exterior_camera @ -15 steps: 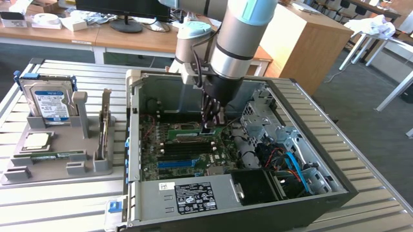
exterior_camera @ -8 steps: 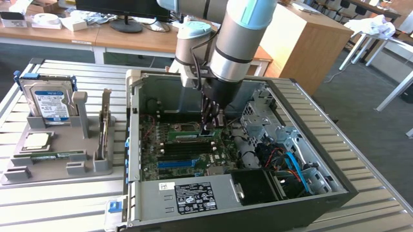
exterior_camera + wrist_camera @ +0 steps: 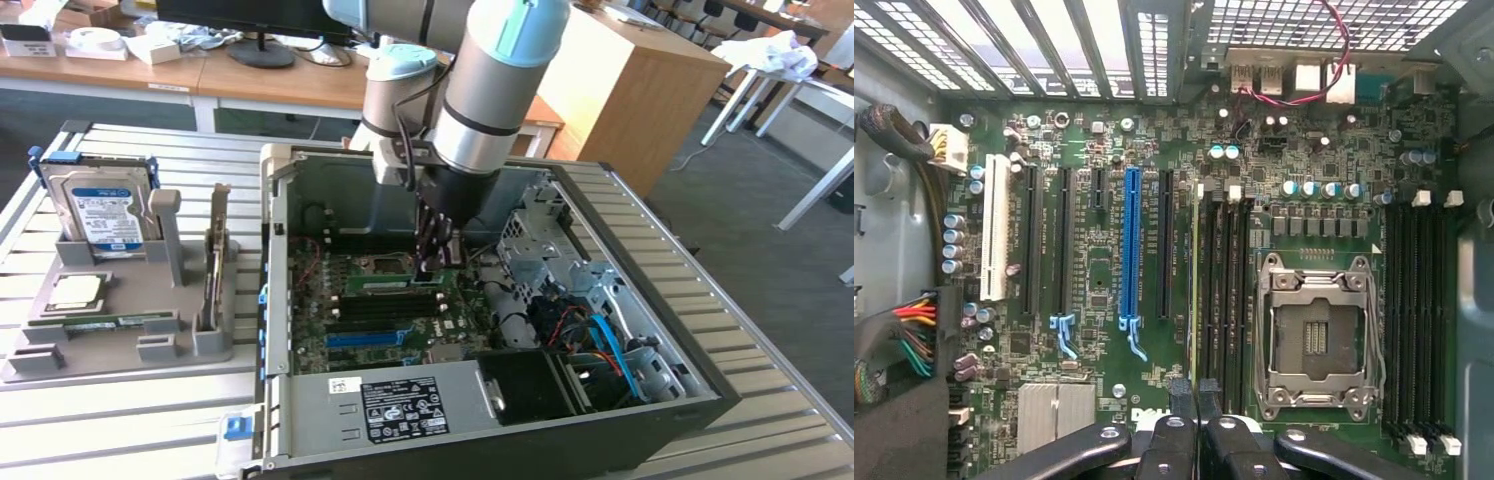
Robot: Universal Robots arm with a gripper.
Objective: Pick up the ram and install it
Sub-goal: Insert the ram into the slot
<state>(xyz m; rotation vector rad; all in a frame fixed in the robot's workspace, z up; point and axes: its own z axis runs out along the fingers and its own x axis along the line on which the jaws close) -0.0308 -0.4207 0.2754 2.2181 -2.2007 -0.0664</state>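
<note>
Ram (image 3: 1195,290) is edge-on in my pincer (image 3: 1198,428), whose fingers are closed tight on its near end. Pickup: done. Position: inside the open computer case (image 3: 587,435), with the stick lined up along the outer edge of the memory slots (image 3: 1229,300), next to the empty processor socket (image 3: 1316,335). In the exterior view it lies low against the motherboard (image 3: 340,335). Seating: unconfirmed, as I cannot read the latches. My judgement: install under way, with lock-in and release not yet done.

Motherboard (image 3: 1104,280) lies inside the computer case (image 3: 561,445)
</note>
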